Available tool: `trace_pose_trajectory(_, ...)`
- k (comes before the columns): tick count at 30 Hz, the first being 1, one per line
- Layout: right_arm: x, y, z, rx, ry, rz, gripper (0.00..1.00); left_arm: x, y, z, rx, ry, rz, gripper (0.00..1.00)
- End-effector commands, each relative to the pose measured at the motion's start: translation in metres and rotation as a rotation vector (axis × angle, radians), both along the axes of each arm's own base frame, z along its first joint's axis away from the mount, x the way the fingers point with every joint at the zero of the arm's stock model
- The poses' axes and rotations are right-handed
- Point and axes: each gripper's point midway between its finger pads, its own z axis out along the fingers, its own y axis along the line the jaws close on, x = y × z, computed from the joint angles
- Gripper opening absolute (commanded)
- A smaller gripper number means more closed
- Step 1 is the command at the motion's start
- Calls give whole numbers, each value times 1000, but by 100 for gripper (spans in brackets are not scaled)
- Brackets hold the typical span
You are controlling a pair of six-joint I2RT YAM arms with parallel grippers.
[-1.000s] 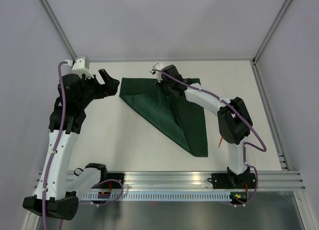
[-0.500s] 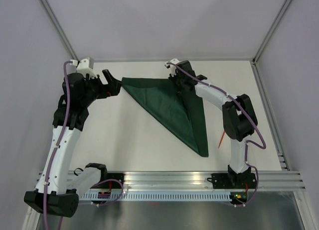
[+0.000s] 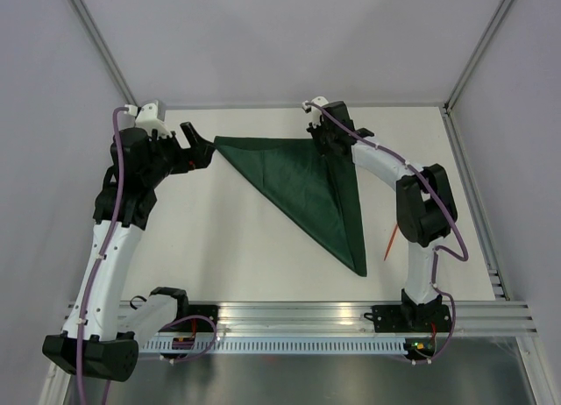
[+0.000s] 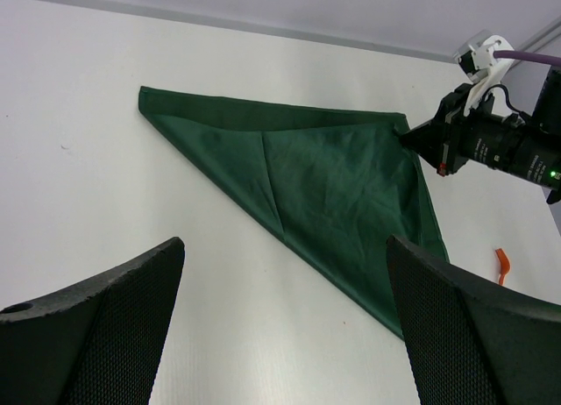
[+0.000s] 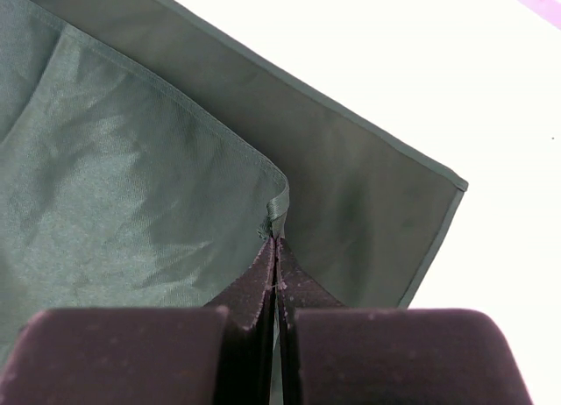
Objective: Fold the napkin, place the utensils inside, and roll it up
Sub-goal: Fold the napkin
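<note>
The dark green napkin lies on the white table, folded over into a triangle with its long edge running from the far left corner to the near right point. My right gripper is shut on the napkin's top-layer corner, holding it just above the lower layer near the far right corner. My left gripper hangs open just left of the napkin's far left corner, with only bare table between its fingers. The orange-red utensil lies on the table to the right of the napkin, partly behind the right arm.
Grey walls close the table at the back and both sides. A metal rail carrying the arm bases runs along the near edge. The right arm stretches over the table's right side.
My right gripper has carried the napkin corner further back and to the right, flattening the top layer into a cleaner triangle. The left gripper moved slightly toward the napkin's left corner and then held still.
</note>
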Motion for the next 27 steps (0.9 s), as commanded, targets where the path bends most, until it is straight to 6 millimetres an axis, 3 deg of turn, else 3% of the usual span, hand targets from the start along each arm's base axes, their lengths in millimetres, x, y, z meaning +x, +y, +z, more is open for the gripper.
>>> trace_pose_trajectory(1,8,-4,13,27,-40,-28,0,3,-4,6,-1,-34,-32,100)
trace_pose_trajectory(27,28,-42,3,38,-29,-108,0,6,-5,0,2,-14,-34,99)
